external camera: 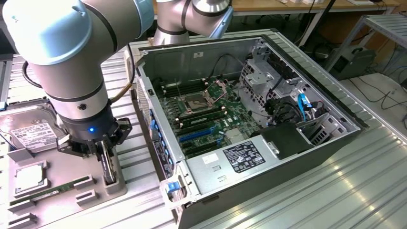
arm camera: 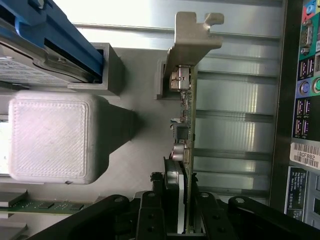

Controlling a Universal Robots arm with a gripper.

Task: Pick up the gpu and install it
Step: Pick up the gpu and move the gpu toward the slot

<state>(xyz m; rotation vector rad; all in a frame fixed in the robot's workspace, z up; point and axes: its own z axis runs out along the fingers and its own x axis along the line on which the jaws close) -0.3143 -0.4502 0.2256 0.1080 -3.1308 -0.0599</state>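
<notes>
The gpu [external camera: 109, 171] stands on edge in a slot of the grey parts tray [external camera: 70, 164], at the exterior view's left of the open computer case [external camera: 254, 119]. In the wrist view the gpu [arm camera: 189, 120] runs from its silvery end bracket [arm camera: 192, 42] down between my black fingers [arm camera: 150, 212]. My gripper [external camera: 106, 160] [arm camera: 181, 215] reaches straight down over the card, its jaws pressed to both faces of the board. The card's lower edge still sits in the tray. The motherboard [external camera: 210, 119] lies exposed inside the case, with blue expansion slots [external camera: 197, 135].
On the tray lie a hard drive [external camera: 25, 133], a processor [external camera: 28, 177] and a green memory stick [external camera: 47, 192]. A grey tray post [arm camera: 50, 135] rises close beside the card. The case's rear port panel [arm camera: 305, 95] stands just past it. The case wall [external camera: 156, 129] rises beside the tray.
</notes>
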